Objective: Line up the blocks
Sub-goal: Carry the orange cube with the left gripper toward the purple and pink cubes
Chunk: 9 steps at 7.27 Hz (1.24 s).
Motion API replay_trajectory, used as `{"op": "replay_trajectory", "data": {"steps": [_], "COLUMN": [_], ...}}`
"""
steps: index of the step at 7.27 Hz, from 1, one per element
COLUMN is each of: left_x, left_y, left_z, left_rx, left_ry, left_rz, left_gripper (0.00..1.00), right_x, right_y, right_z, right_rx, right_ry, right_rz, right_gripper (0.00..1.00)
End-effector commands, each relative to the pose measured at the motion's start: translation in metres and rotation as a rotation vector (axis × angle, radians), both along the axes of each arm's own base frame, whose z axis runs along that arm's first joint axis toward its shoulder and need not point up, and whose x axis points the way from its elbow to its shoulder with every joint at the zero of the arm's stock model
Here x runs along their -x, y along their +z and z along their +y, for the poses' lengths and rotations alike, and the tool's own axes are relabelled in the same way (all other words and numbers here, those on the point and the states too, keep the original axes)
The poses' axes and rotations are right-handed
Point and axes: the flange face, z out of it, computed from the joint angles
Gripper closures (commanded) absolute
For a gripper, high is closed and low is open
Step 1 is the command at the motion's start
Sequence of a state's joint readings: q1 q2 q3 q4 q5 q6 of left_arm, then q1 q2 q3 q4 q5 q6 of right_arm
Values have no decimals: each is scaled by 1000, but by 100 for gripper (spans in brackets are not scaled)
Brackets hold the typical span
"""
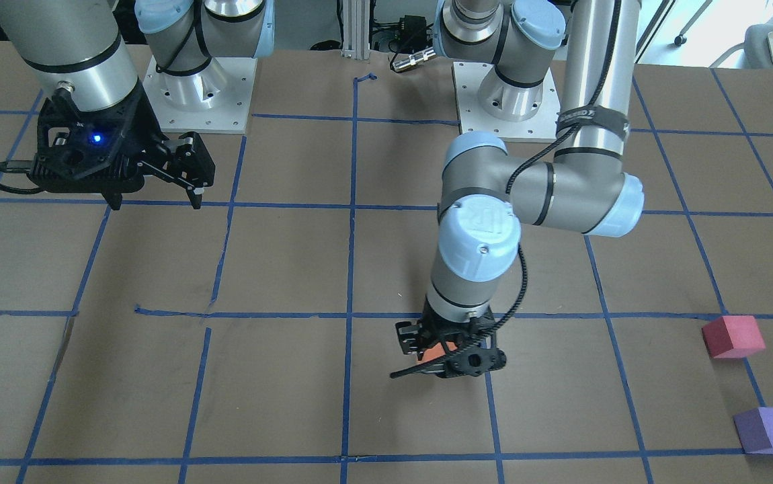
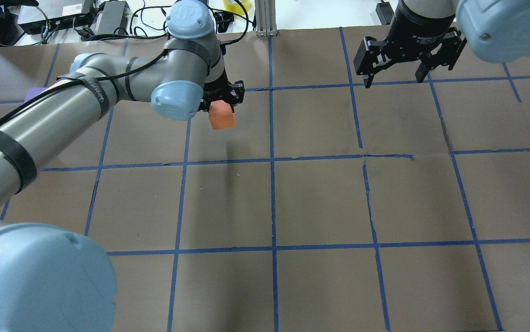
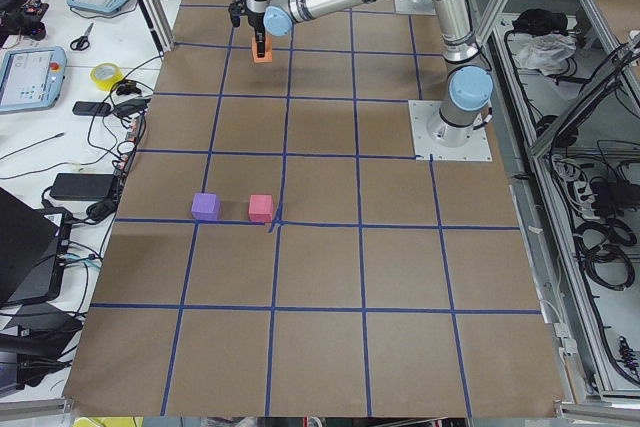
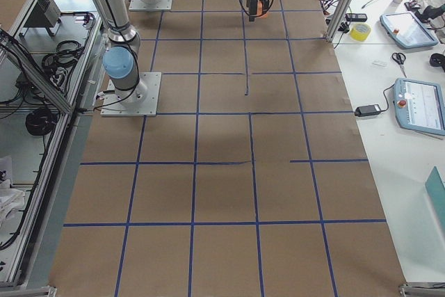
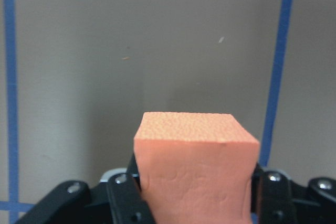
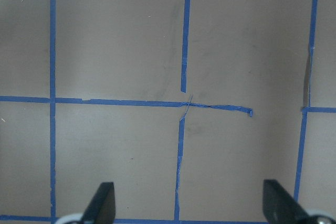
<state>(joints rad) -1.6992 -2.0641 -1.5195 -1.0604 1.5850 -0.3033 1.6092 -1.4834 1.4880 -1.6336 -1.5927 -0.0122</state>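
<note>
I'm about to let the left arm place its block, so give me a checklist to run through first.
1. Left pincer shut on orange block: ok.
2. Orange block lifted off table: ok, it casts a shadow below.
3. Red block and purple block side by side, not touching: ok.
4. Orange block in line with those two: not ok, it is far from them.
5. Right pincer open, empty, away from all blocks: ok.
</note>
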Motion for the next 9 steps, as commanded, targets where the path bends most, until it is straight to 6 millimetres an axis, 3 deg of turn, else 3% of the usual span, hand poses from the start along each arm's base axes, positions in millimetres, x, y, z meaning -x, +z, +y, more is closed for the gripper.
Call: {"op": "replay_trajectory", "data": {"steps": [1, 4, 5, 6, 9], "left_x": [-114, -294, -335, -365, -422], "left_y": [29, 48, 50, 49, 35], "left_z": [-10, -1, 1, 0, -36], "left_rx": [-62, -167, -168, -154, -156], "left_ry": [-66, -6, -65, -104, -149], "left_rz": [-2, -64, -68, -69, -177], "left_gripper": [100, 100, 100, 100, 100], "right_x": [1, -1, 0, 1, 1], "right_y": [-1, -3, -2, -1, 1], "right_z": [0, -2, -1, 0, 0], "right_rx": [-3, -3, -3, -1, 3], "right_ry": [-2, -4, -4, -6, -6], "right_rz": [1, -8, -4, -2, -2], "right_gripper": [0, 0, 0, 0, 0]}}
